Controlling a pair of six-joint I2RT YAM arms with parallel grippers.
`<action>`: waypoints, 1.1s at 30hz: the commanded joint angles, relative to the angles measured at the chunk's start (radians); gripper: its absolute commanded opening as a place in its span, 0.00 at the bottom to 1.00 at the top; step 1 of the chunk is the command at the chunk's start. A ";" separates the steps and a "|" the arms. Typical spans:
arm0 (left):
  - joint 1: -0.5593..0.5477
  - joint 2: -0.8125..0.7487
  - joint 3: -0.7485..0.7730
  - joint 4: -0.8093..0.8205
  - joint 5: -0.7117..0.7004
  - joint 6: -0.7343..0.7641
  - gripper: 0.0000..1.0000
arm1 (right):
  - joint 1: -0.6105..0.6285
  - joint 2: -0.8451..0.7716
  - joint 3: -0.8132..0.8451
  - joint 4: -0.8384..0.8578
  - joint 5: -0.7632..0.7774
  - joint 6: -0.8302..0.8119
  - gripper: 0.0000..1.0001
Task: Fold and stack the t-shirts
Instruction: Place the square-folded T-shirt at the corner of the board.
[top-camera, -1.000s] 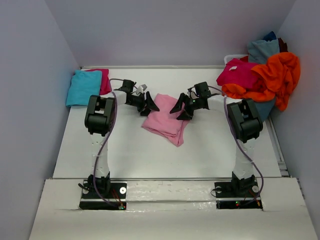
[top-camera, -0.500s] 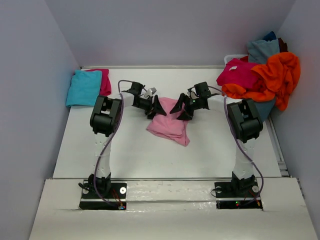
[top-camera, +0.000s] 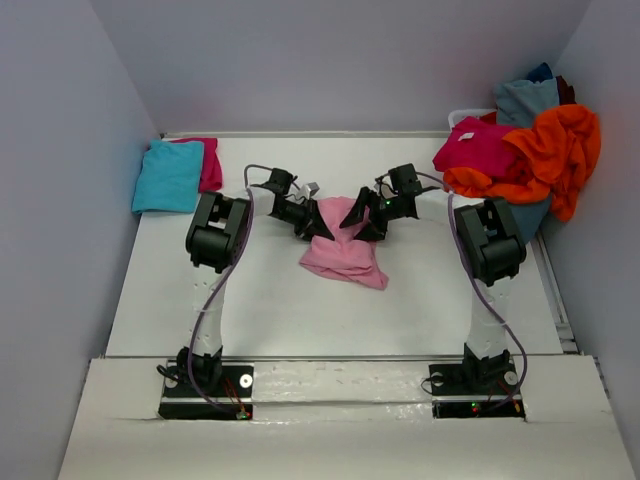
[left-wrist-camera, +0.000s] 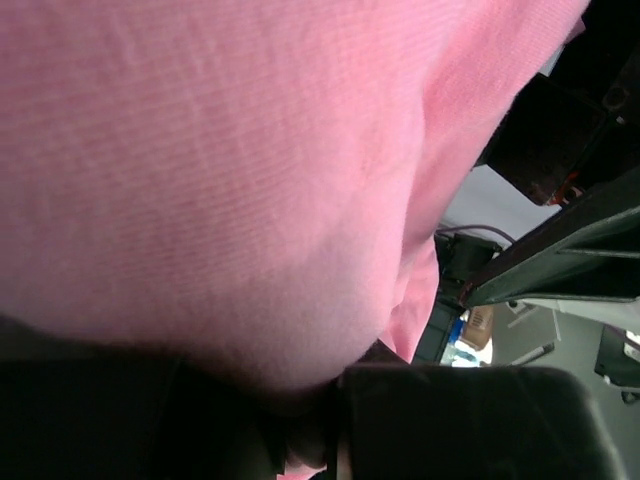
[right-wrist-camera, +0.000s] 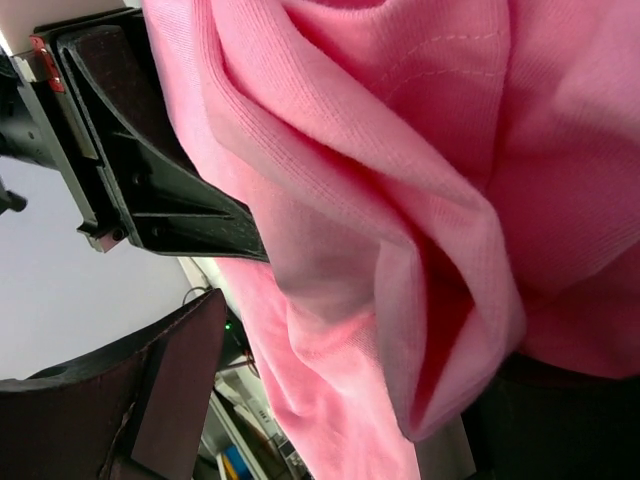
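Note:
The light pink t-shirt (top-camera: 345, 255) lies bunched in the middle of the table. My left gripper (top-camera: 322, 228) is at its upper left edge, shut on a fold of the pink cloth (left-wrist-camera: 200, 150), which fills the left wrist view above the jaws (left-wrist-camera: 335, 420). My right gripper (top-camera: 362, 218) stands at the shirt's upper right edge. Its jaws (right-wrist-camera: 350, 370) are wide apart, and folds of the pink shirt (right-wrist-camera: 400, 150) hang between them. The left gripper's black body (right-wrist-camera: 150, 190) shows close by in the right wrist view.
A folded turquoise t-shirt (top-camera: 168, 175) lies on a magenta one (top-camera: 208, 160) at the back left. At the back right a heap holds a magenta (top-camera: 478, 148), an orange (top-camera: 550, 150) and a grey-blue t-shirt (top-camera: 525, 100). Walls close in on both sides.
My left gripper has swung right onto the pink shirt and closed on its edge. The shirt has bunched up and shifted slightly right. The right arm has held still.

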 joint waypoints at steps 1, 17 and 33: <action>-0.026 0.018 -0.016 -0.094 -0.569 0.077 0.06 | 0.011 -0.018 -0.005 -0.112 0.109 -0.079 0.75; 0.094 -0.169 0.194 -0.235 -1.131 0.125 0.06 | 0.011 -0.166 0.025 -0.259 0.350 -0.147 0.93; 0.165 -0.022 0.774 -0.526 -1.403 0.131 0.05 | 0.011 -0.152 0.005 -0.282 0.351 -0.182 0.93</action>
